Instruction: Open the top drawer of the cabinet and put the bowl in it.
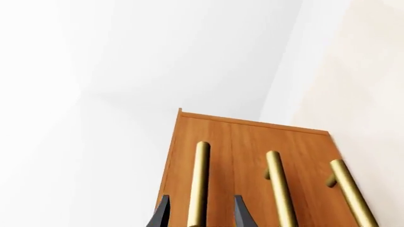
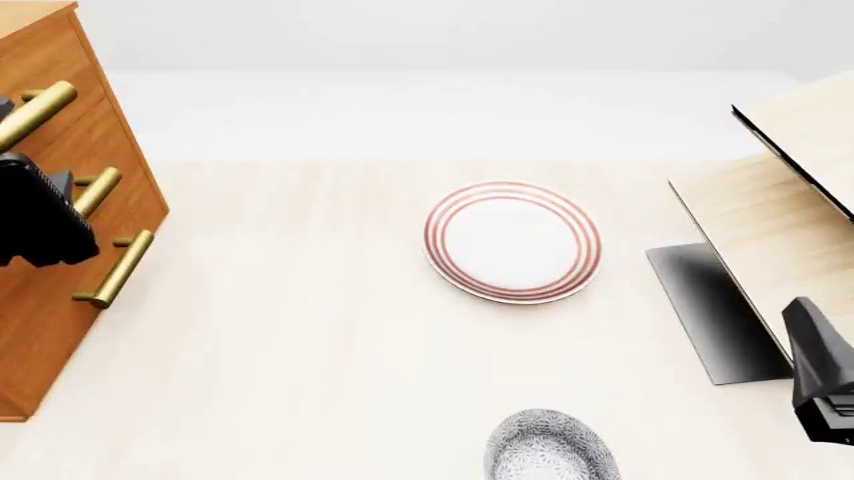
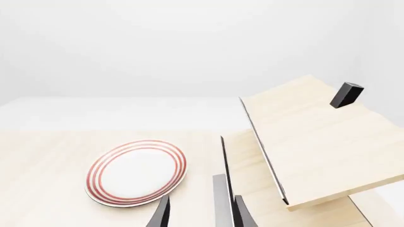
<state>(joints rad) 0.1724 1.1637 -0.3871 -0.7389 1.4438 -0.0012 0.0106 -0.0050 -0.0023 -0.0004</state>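
Observation:
The orange-brown cabinet [image 2: 60,250] stands at the table's left edge with all three drawers shut. My left gripper [image 1: 202,198] is open, its fingers [image 1: 164,213] on either side of the top drawer's brass handle [image 1: 199,175] without touching it. Its black body [image 2: 38,215] hangs in front of the cabinet. The top handle also shows in the front view [image 2: 38,110]. The speckled bowl [image 2: 550,450] sits at the near edge of the table, cut off by the picture's edge. My right gripper [image 2: 817,375] is open and empty, to the right of the bowl.
A flat white plate with red rings [image 2: 513,240] lies mid-table, also in the right wrist view [image 3: 136,172]. A pale light-wood structure with a black edge [image 2: 787,200] on a dark grey base [image 2: 707,310] stands at the right, just ahead of my right gripper [image 3: 200,201].

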